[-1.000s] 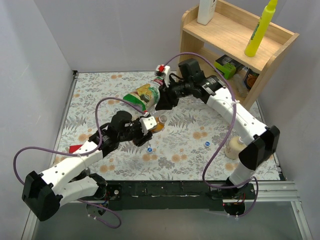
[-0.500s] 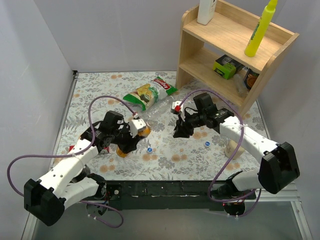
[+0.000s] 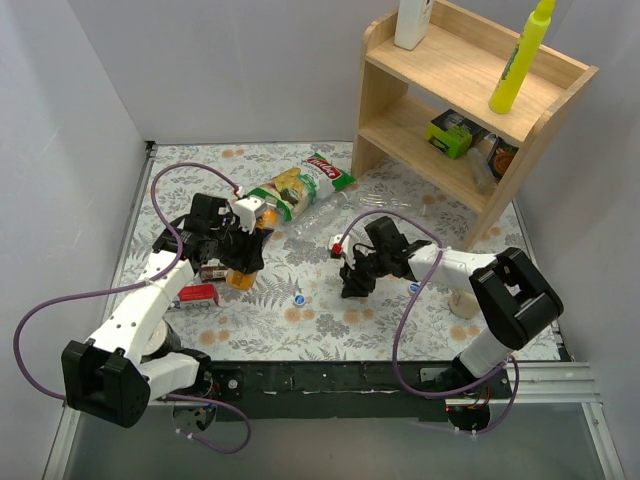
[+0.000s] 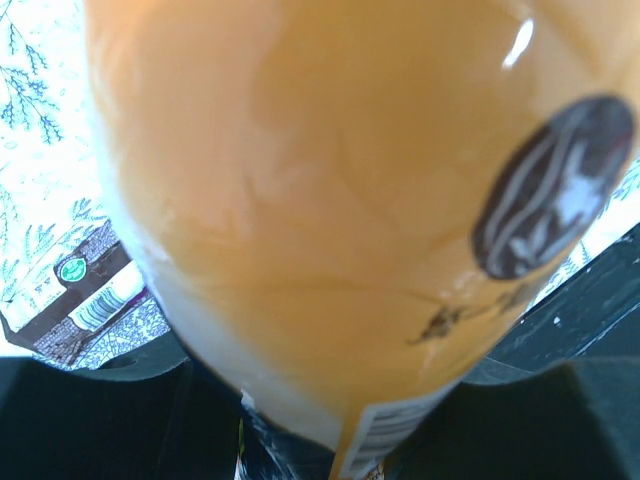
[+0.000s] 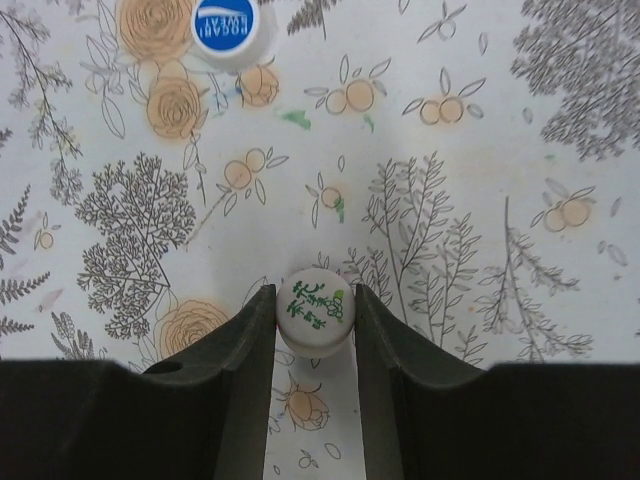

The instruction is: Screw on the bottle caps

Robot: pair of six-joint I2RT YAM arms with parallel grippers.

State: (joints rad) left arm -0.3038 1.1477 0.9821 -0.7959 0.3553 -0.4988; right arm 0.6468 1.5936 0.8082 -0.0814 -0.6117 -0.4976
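Clamping orange bottle (image 4: 320, 200) in left fingers (image 4: 100, 420), pinching whitish-green cap (image 5: 315, 312) on tabletop (image 5: 480, 150) in right fingers (image 5: 262, 322), blue cap (image 5: 223, 25) at eleven o'clock.

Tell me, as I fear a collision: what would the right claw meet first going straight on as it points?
Probably the flowered table cover: the right claw points steeply down, shut on the whitish-green cap, which looks at or just above the cover. The blue cap lies farther off, aside.
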